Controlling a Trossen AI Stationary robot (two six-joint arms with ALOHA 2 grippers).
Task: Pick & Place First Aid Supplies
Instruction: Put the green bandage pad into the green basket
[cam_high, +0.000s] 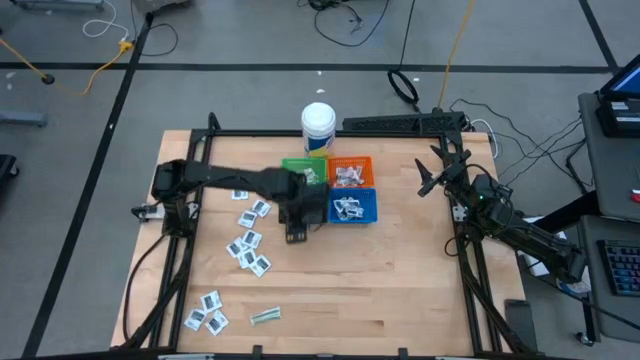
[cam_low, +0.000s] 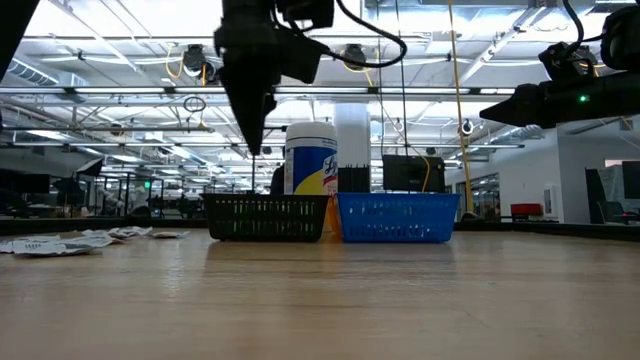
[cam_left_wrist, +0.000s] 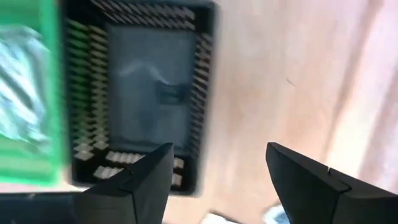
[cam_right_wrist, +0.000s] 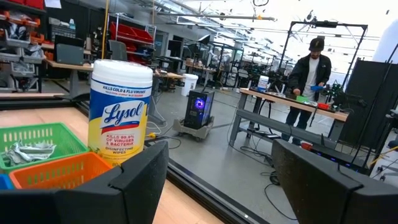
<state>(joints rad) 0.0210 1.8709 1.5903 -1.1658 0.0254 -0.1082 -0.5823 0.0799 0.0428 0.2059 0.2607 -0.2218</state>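
Note:
Several white sachets (cam_high: 248, 243) lie flat on the table's left half; in the low view they show at the left (cam_low: 60, 243). One pale-green strip (cam_high: 265, 316) lies near the front edge. My left gripper (cam_high: 300, 222) hangs open and empty, fingers pointing down (cam_low: 252, 140), over the black bin (cam_left_wrist: 143, 93). Silvery-white packets lie in the green bin (cam_right_wrist: 25, 149), and packets lie in the orange bin (cam_high: 350, 172) and the blue bin (cam_high: 352, 208). My right gripper (cam_high: 428, 180) waits open and empty above the table's right side (cam_right_wrist: 221, 149).
A white tub with a blue label (cam_high: 318, 125) stands behind the bins at the far edge (cam_right_wrist: 121, 112). The four bins sit together in a square at the table's middle. A person (cam_right_wrist: 311, 68) stands at a bench in the room beyond.

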